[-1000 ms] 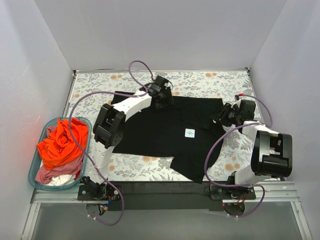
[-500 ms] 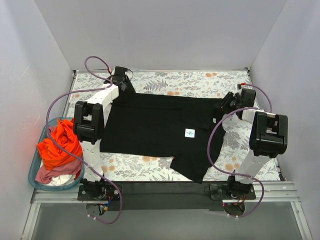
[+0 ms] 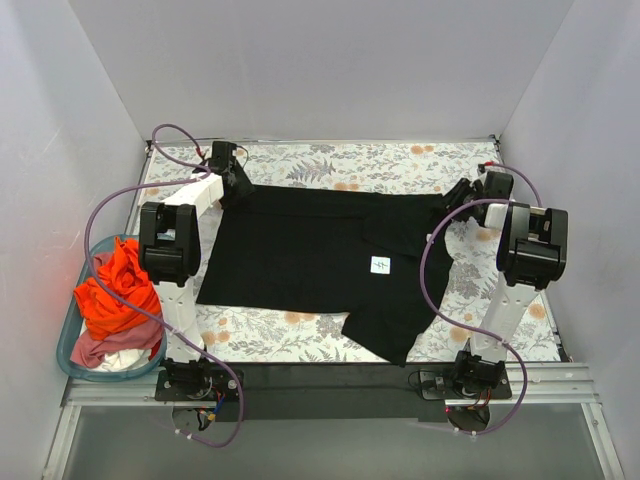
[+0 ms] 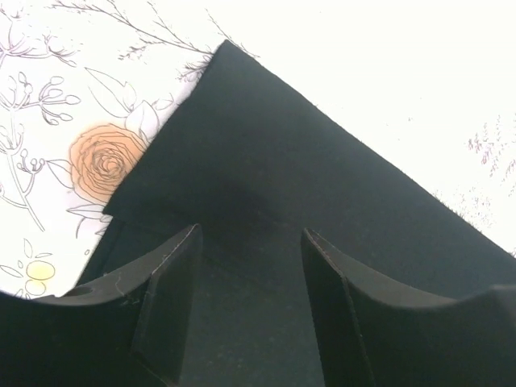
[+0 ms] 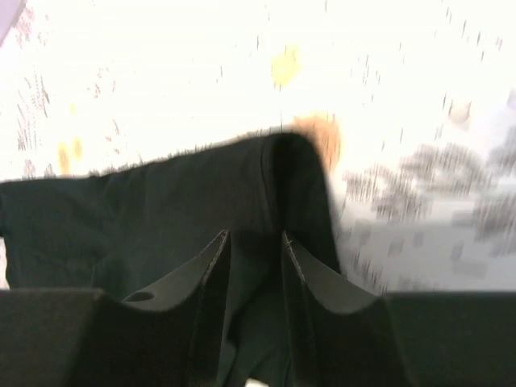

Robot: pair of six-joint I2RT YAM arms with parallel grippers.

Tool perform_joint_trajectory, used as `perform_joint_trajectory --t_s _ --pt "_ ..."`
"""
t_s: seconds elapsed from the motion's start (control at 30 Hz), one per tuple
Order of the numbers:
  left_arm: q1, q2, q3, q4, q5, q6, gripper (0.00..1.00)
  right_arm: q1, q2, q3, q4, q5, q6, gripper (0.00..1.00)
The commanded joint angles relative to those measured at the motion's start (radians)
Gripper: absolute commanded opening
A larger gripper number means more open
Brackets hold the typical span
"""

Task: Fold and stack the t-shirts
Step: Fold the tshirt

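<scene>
A black t-shirt (image 3: 310, 250) with a small white label (image 3: 380, 265) lies spread across the flowered table. My left gripper (image 3: 232, 185) rests on its far left corner. In the left wrist view its fingers (image 4: 250, 230) stand wide apart, open, with flat black cloth (image 4: 266, 145) under and between them. My right gripper (image 3: 462, 197) is at the shirt's far right corner. There the jaws (image 5: 255, 234) stand close together, still slightly open, with a raised fold of black cloth (image 5: 278, 173) before them. Orange-red (image 3: 115, 290), pink (image 3: 95, 348) and white (image 3: 125, 360) t-shirts lie heaped in the basket.
The teal basket (image 3: 62, 345) stands at the left table edge beside the left arm's base. White walls close in the table on three sides. The shirt's near right part (image 3: 385, 335) is rumpled and hangs toward the front edge.
My left gripper slid left along the shirt's far edge from the middle to the left corner. The shirt's left side spread out leftward. My right gripper moved back and outward.
</scene>
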Motion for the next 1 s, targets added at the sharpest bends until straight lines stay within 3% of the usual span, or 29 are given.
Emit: perform_joint_trajectory --t_s 0.0,0.27,0.53,0.77,0.97 --pt "0.016 -0.046 -0.021 0.019 -0.002 -0.012 0.52 -0.014 0.069 0.089 0.038 0.002 -0.023 0.39" --pt "0.076 -0.133 -0.119 0.044 -0.014 -0.029 0.62 -0.027 0.128 0.223 0.035 -0.034 -0.021 0.42" --pt "0.123 -0.152 -0.162 0.078 -0.024 -0.054 0.61 -0.028 -0.079 0.007 0.037 -0.058 0.009 0.41" --pt "0.157 -0.109 -0.144 0.102 0.013 -0.046 0.53 -0.02 -0.246 -0.166 0.038 -0.09 -0.003 0.4" --pt "0.157 -0.07 -0.131 0.105 0.035 -0.034 0.41 0.004 -0.317 -0.257 0.037 -0.109 -0.012 0.4"
